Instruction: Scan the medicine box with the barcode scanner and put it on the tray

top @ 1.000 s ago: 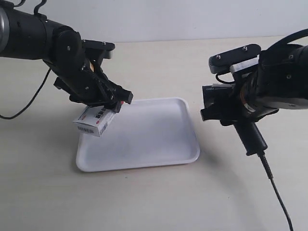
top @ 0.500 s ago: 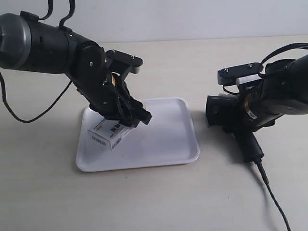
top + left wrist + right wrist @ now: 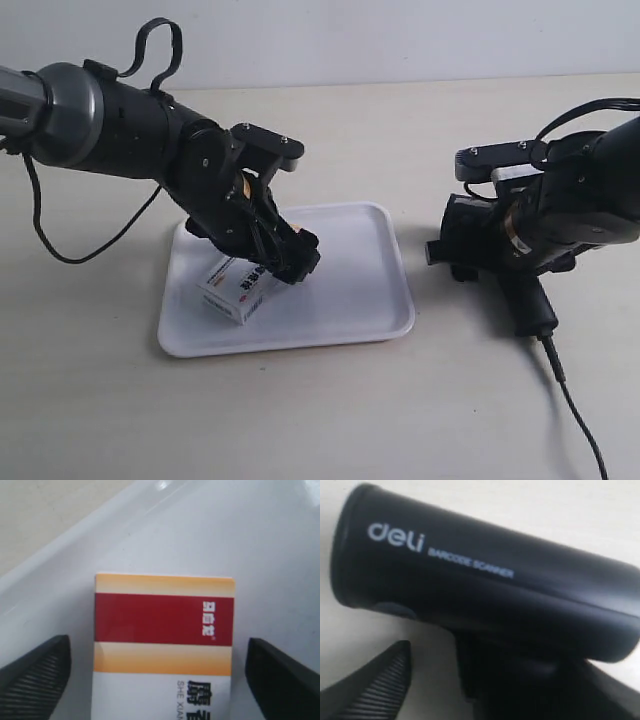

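**Box down on the tray, left tool straddling it**

I'm looking at the medicine box (image 3: 238, 290) lying inside the tray (image 3: 350, 300), toward the tray's nine o'clock side in the exterior view. The left tool (image 3: 290, 262) sits right over the box's two o'clock end. That arm, at the exterior view's left, reaches in from ten o'clock, wrist pitched down steeply.

Left wrist view now: the box (image 3: 164, 645) fills the middle, red and orange band showing, white tray floor (image 3: 240, 540) beyond it. One ribbed finger (image 3: 37, 672) stands off one side of the box, the other finger off the opposite side, with tray floor visible in both gaps. So I read the jaws as spread wide and not pinching. Whether the box lies fully flat I can't tell; in the exterior view its underside looks to meet the tray floor.

The relation that matters: the box's long axis runs from eight o'clock to two o'clock, across the tool's approach, so I judge a straight pull-back up toward ten o'clock would clear it without nudging.

Over at three o'clock, the right tool (image 3: 505, 255) has the scanner (image 3: 500, 250) low over the counter (image 3: 330, 420), handle pointing to five o'clock. Right wrist view shows the scanner (image 3: 485, 595) and one finger (image 3: 375, 687) beside its handle; grip I can't confirm.
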You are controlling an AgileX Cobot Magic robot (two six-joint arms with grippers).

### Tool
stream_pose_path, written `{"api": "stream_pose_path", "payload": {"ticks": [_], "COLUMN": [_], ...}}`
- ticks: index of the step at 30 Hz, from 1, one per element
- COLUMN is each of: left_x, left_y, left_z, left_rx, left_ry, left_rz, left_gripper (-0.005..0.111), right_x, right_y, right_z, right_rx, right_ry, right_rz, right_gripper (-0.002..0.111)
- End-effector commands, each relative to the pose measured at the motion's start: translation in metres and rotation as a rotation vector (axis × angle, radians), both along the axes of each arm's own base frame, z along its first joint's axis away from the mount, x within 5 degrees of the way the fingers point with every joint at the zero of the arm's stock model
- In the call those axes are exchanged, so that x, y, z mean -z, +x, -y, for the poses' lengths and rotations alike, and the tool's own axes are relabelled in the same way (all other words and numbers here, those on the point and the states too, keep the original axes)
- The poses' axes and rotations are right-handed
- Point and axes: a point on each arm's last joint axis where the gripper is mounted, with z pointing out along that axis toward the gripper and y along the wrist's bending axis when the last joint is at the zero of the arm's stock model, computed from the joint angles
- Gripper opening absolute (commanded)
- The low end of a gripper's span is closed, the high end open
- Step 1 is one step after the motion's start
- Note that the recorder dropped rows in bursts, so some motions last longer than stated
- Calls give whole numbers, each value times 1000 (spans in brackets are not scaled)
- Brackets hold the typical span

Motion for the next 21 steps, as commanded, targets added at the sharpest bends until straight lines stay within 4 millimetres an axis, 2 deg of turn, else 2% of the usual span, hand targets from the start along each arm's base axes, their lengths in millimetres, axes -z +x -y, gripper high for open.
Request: {"api": "stream_pose_path", "payload": {"ticks": [1,3,6,7,8,9,10,11,12,13,14,15,18,21], "left_x": [-18,-49,-116,-154,-171,-202,-216,-234,-239,-242,-242,-228,-198,-165], "left_y": [0,2,-6,-16,-23,-39,-49,-71,-83,-109,-122,-145,-173,-193], "left_z": [0,-5,-15,-23,-29,-41,-49,-65,-75,-94,-103,-120,-140,-157], "left_rx": [41,56,60,57,53,28,16,10,-4,-2,1,4,3,1], "left_ry": [4,3,-71,-128,-154,-218,-254,-307,-345,-409,-443,-513,-581,-547], "left_rz": [28,73,214,293,328,386,421,484,513,588,630,702,760,718], "left_gripper": [105,105,100,85,72,37,14,3,3,3,3,3,3,3], "right_x": [-31,-64,-123,-152,-166,-189,-201,-219,-225,-228,-224,-207,-175,-150], "right_y": [2,-2,-20,-33,-40,-56,-66,-85,-96,-119,-128,-147,-169,-181], "right_z": [-1,9,31,36,38,41,43,51,56,65,67,72,77,82], "right_rx": [-8,5,107,107,79,30,5,-29,-57,-98,-131,-205,-309,-310], "right_ry": [62,19,20,105,151,246,295,369,397,476,511,559,576,604], "right_rz": [93,170,303,380,415,482,524,605,658,747,781,842,889,870], "right_gripper": [96,98,95,88,81,59,44,15,-1,1,1,1,1,1]}}
